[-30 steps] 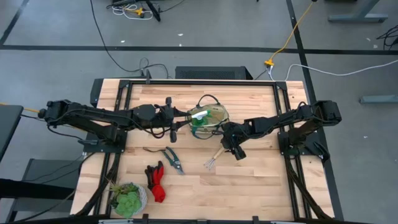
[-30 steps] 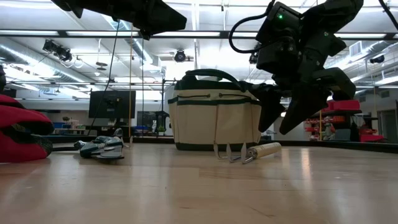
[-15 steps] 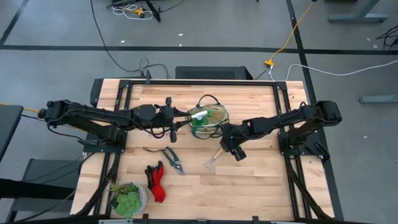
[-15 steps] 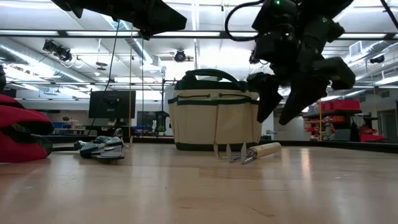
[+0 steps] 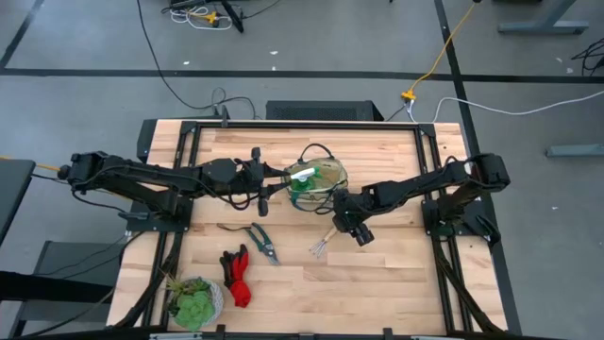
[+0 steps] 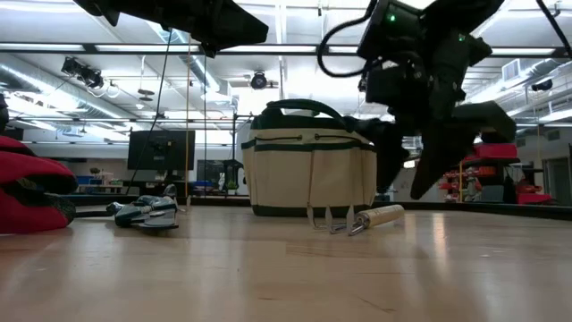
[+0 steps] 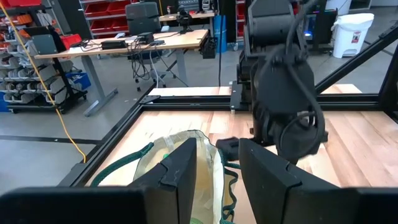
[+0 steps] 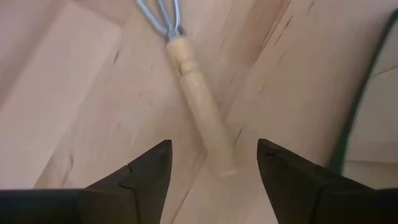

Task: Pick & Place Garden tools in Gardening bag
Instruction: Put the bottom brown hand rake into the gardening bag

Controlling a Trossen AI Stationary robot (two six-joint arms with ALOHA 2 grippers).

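I have the right gripper (image 8: 211, 171) above the hand fork (image 8: 198, 106), fingers spread wide and straddling its wooden handle — nothing gripped. The fork lies flat on the table (image 5: 377, 274), just beside the gardening bag (image 5: 316, 178). I'd descend straight, centre on the handle, close low. Left gripper (image 7: 217, 162) waits over the bag, fingers apart

Tan bag (image 6: 308, 174), dark green trim; red-black gloves (image 5: 237, 275); pale-wood fork handle (image 8: 202, 115).

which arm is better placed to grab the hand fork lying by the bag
Right: the right gripper hangs open just above the hand fork. The left gripper is above the gardening bag.
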